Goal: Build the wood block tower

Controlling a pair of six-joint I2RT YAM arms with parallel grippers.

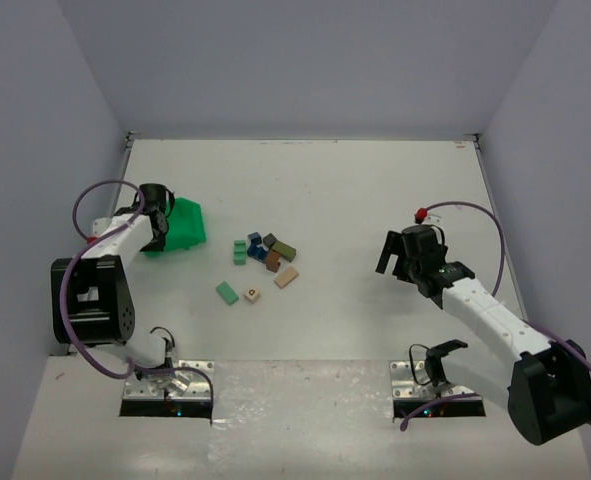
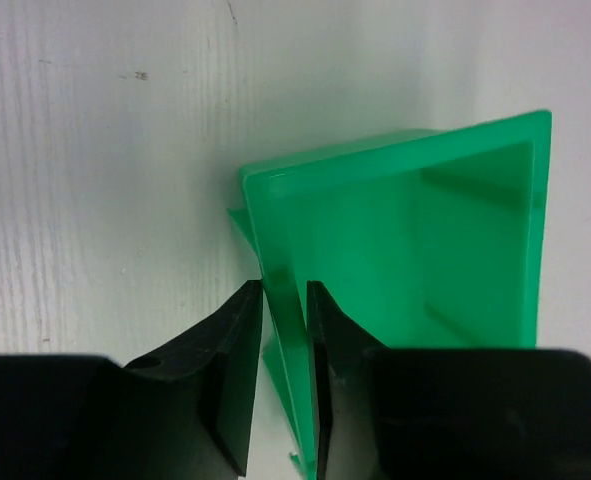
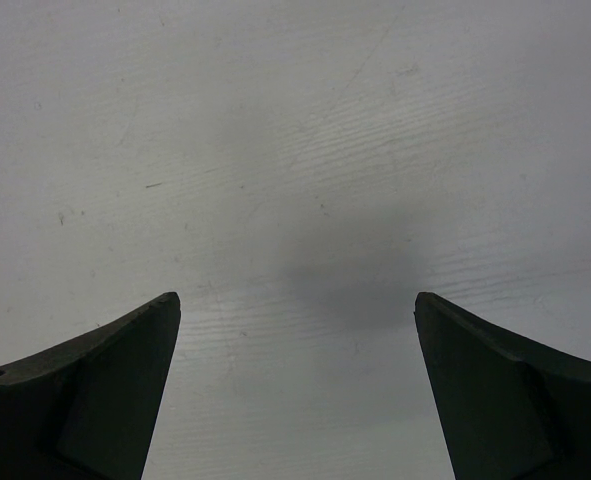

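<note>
**Now at the bin, tower not yet begun**

Right, my left claw (image 2: pixel 285 295) sits at the green bin (image 2: pixel 405 230) on the left side of the table (image 1: pixel 355 190). One finger is outside its near wall and one inside, both hugging the plastic. Whether I am pinching that wall or merely bracketing it, I cannot tell; the gap is narrow either way. I look straight into the bin's open side and nothing shows inside it. My right claw (image 3: pixel 295 300) hangs spread wide over bare table, holding nothing, well apart from the action.

And the wood blocks (image 1: pixel 283 250)? They lie in a loose cluster in the middle of the table, near the bin but not touching it. I see green, blue, brown and tan pieces, with a green bar and a small tan cube a little nearer me. No tower stands that I can make out.

So I judge stacking has not started and the bin is the business in hand. The next move calls for backing off that wall, lifting clear, and reaching for a broad bar to lay as the base.
</note>
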